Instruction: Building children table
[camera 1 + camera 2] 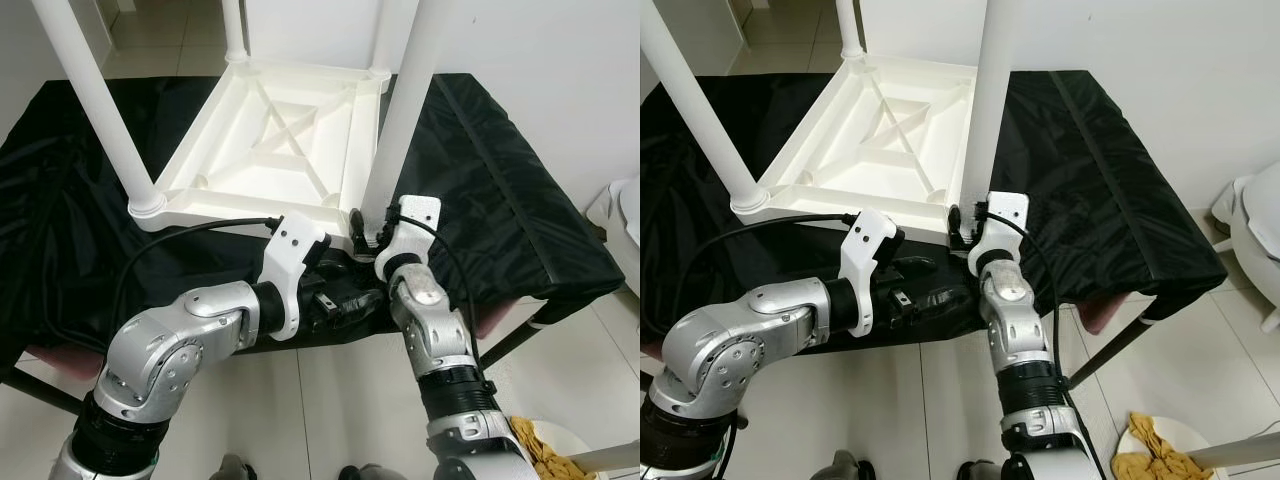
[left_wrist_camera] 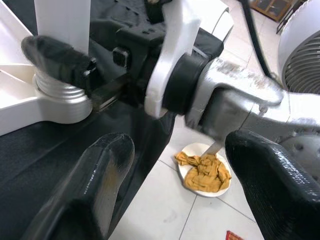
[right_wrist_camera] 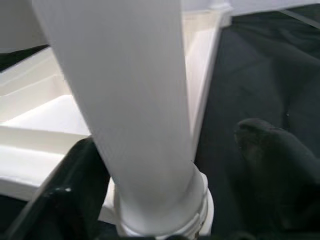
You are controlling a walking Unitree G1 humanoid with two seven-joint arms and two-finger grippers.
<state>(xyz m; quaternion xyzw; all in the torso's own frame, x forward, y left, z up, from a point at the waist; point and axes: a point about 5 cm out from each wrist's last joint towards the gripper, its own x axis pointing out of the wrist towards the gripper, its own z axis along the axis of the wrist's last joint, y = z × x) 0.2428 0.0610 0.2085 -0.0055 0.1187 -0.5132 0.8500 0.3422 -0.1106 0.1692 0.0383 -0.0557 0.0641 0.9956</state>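
The white children's table [image 1: 270, 140] lies upside down on a black-covered bench [image 1: 500, 180], its round legs pointing up. My right gripper [image 1: 368, 226] is at the base of the near right leg [image 1: 400, 110], where the leg meets its corner socket. Its fingers stand on either side of the leg [image 3: 130, 100]: one finger [image 3: 65, 200] rests against it and the other [image 3: 280, 165] is a little apart. My left gripper [image 1: 355, 285] hovers open at the bench's front edge, just left of the right wrist, with nothing between its fingers [image 2: 95, 175].
The near left leg [image 1: 100, 100] and a far leg [image 1: 233, 30] stand up from the other corners. A white plate with a yellow cloth [image 1: 545, 450] sits on the tiled floor at the lower right. A white object [image 1: 1255, 230] stands at the right edge.
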